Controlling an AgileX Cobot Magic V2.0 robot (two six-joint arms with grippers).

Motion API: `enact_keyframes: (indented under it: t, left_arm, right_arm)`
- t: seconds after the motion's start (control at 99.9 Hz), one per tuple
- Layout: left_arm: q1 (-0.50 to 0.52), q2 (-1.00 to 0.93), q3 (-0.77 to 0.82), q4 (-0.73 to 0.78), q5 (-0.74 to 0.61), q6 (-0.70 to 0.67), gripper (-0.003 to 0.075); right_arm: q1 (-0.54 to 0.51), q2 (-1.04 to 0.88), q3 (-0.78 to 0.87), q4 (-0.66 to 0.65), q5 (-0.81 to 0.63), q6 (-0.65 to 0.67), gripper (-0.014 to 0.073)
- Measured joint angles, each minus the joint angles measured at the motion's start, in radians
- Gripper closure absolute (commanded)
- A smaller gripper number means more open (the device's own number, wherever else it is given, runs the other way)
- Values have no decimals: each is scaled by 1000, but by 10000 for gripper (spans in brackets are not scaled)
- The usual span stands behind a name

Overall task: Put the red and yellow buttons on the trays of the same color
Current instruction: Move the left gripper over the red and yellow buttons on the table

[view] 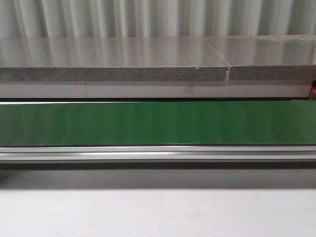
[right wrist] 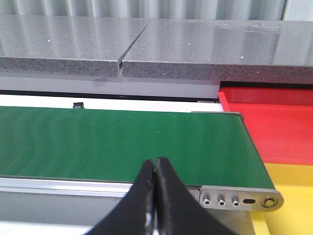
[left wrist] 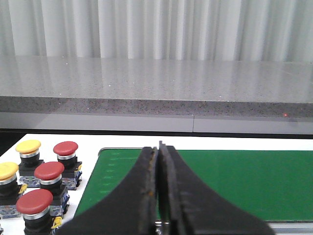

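Front view: green belt (view: 158,123) cut off both sides, no buttons visible, only a sliver of the red tray at the right edge. Yellow tray (right wrist: 288,200) and red tray (right wrist: 274,122) clipped by frame edge. Nearest red button (left wrist: 34,208) base cropped.

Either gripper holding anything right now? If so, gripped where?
Nothing held. The left gripper and right gripper are both shut with fingers pressed together and nothing between them. The buttons sit untouched beside the green belt.
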Motion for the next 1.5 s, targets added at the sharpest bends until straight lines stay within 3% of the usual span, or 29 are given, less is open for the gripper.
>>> enact_keyframes:
  t: [0.46,0.671,1.071,1.351,1.431,1.501]
  left_arm:
    - [0,0,-7,0,-28,0,740]
    - [0,71,-164,0,150,0,740]
    - [0,456,-579,-21,701,0,740]
    - [0,566,-621,-49,764,0,740]
    - [0,579,-623,-49,780,0,680]
    - [0,579,-623,-49,804,0,557]
  right_arm:
    - [0,0,0,0,0,0,661]
    - [0,0,0,0,0,0,661]
    - [0,0,0,0,0,0,661]
    - [0,0,0,0,0,0,661]
    - [0,0,0,0,0,0,661]
    - [0,0,0,0,0,0,661]
